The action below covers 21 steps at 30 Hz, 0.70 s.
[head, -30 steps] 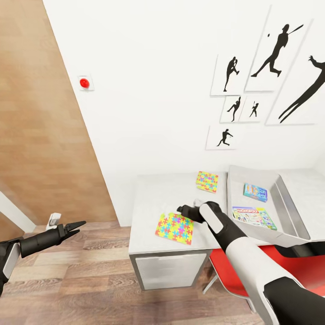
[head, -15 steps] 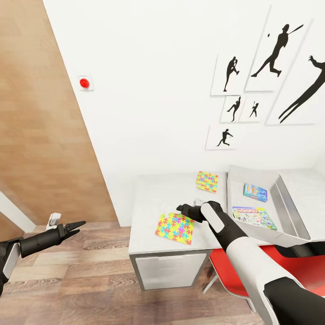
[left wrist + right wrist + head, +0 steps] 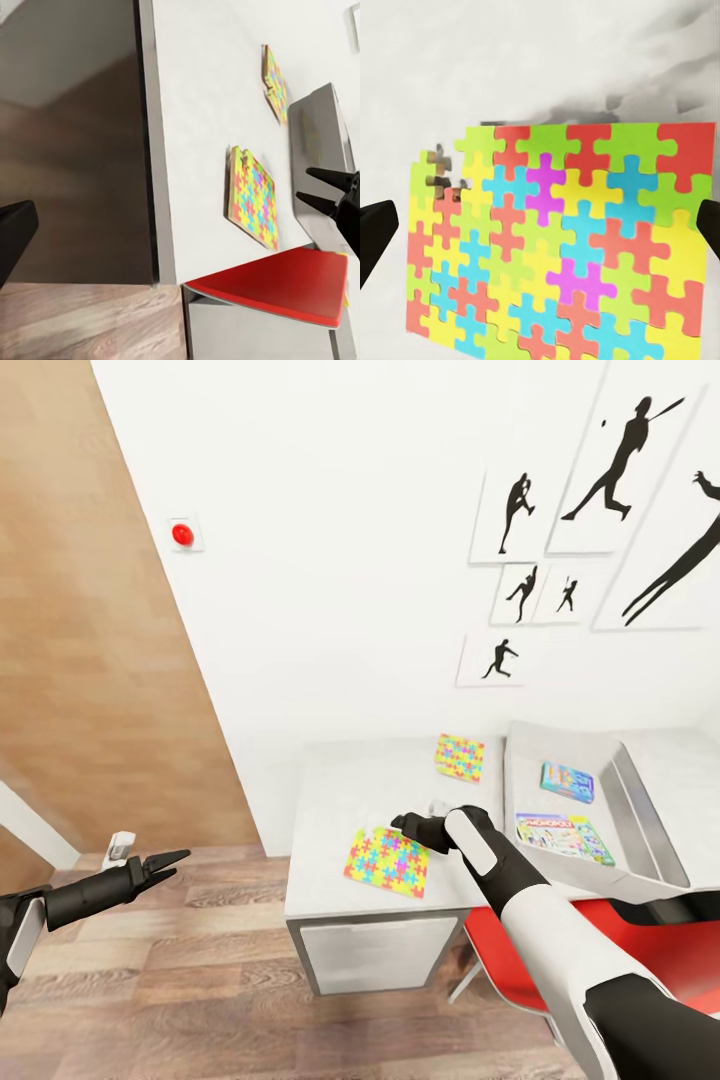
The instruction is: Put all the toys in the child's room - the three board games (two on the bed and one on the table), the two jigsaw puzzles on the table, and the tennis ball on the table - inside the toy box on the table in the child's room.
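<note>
Change: between the earlier head views and this one the whole picture shifted slightly, wall pictures and red button alike, so the camera had tilted a little; the toys had not moved on the table (image 3: 340, 790).
Meaning for the task: no toy had gone in during that interval; both puzzles were still out, so the pick of the nearer one looked to be the step in hand.
Right arm: reached forward from 5 o'clock over the table's front edge, elbow low, forearm angled toward 10 o'clock, much as before.
Right pincer (image 3: 404, 824): hovering just above the near jigsaw puzzle (image 3: 387, 863), at that puzzle's 1 o'clock corner; fingers spread wide in the right wrist view, nothing between them.
Left arm: held out low over the wood floor (image 3: 180, 980) at 8 o'clock, well apart from the table, unchanged.
Left pincer (image 3: 168, 860): fingers spread wide, gripping nothing.
Far jigsaw puzzle (image 3: 459, 757): flat on the table at 1 o'clock of the near one, just beside the toy box (image 3: 640, 830).
Toy box contents: a blue board game (image 3: 567, 781) and a white-green board game (image 3: 563, 837) lying inside.
Tennis ball: could not be made out.
</note>
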Available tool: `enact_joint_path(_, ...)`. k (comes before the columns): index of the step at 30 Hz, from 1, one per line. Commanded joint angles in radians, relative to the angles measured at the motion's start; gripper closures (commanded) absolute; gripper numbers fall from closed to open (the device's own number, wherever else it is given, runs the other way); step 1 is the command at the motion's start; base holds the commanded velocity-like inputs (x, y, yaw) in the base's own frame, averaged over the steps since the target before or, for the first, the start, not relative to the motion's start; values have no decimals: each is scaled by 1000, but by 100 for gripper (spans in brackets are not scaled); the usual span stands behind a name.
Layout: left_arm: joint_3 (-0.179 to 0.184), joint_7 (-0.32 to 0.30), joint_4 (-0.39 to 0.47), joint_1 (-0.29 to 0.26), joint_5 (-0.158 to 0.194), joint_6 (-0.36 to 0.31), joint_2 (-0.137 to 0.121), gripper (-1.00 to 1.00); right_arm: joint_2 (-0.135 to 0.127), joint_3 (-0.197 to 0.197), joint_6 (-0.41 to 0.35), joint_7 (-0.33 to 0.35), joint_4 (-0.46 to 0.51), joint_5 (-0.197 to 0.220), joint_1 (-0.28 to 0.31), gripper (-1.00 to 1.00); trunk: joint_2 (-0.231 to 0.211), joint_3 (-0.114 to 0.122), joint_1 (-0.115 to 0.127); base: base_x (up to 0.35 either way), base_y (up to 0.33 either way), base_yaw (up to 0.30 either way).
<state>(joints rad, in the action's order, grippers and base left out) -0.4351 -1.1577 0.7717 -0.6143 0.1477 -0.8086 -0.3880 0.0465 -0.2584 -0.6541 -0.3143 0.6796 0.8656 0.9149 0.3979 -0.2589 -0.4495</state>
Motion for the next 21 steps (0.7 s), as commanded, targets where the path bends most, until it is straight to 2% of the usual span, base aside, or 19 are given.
enact_joint_path(1,-1,-2,0,-1,3,-7,0,-100,0,-3,-1,-11,1,11,1,-100,2,-4,-1,0,0,0)
enact_joint_path(21,-1,0,0,-1,3,-7,0,-100,-1,-2,5,-17,0,10,1,-100,2,-9,-1,0,0,0)
